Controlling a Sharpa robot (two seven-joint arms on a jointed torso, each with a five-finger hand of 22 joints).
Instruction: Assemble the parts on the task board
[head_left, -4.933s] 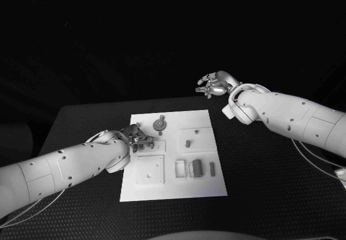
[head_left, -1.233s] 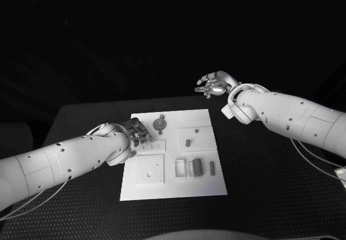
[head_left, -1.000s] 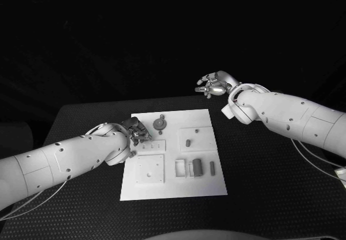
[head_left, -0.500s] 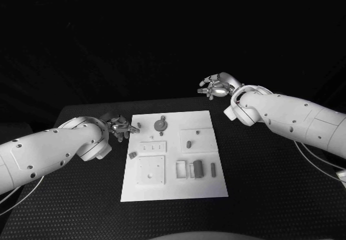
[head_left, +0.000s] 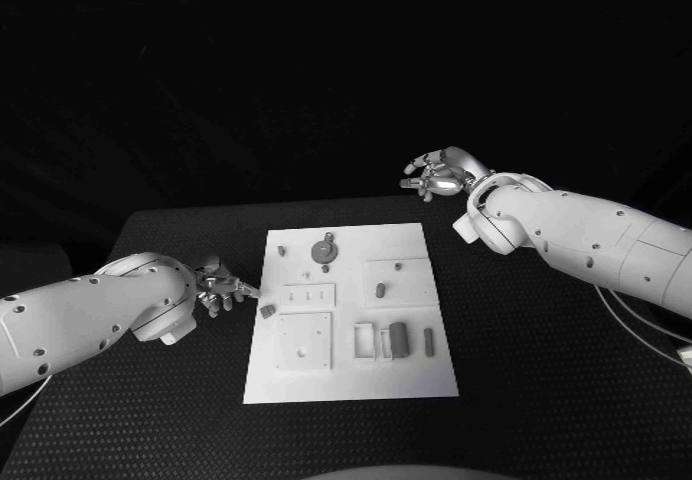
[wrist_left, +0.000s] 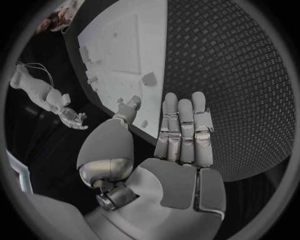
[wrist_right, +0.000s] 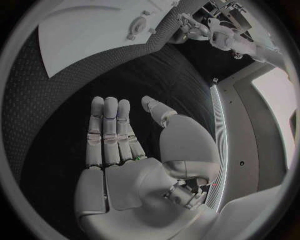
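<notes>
Off the board's left edge, over the dark surface (head_left: 173, 400): left robot hand (head_left: 219, 291), fingers stretched out straight and side by side with the thumb set apart, palm bare, nothing held. Arm reaching in from the left, forearm angled toward the task board (head_left: 353, 385), fingertips stopping just short of its left rim. From the left wrist view, same story: fingers (wrist_left: 181, 130) flat and extended above the woven surface, board edge just beyond the thumb.

Past the board's far right corner: right robot hand (head_left: 440, 172) held up off the surface, fingers loosely spread and slightly curled, gripping nothing. Right wrist view confirms it, fingers (wrist_right: 107, 132) straight and together, thumb out to the side, bare palm, board well apart from it.

On the board itself, long axis running away from the robot toward the far edge of the surface: small loose part (head_left: 267, 311) lying right at the left rim, nearest the left fingertips and not touching them. Round part with a stem (head_left: 326, 247) near the far end, stem pointing away and a little right. Slim bar part (head_left: 430, 342) at the near right, lying lengthwise along the board beside a blockier part (head_left: 398, 337).
</notes>
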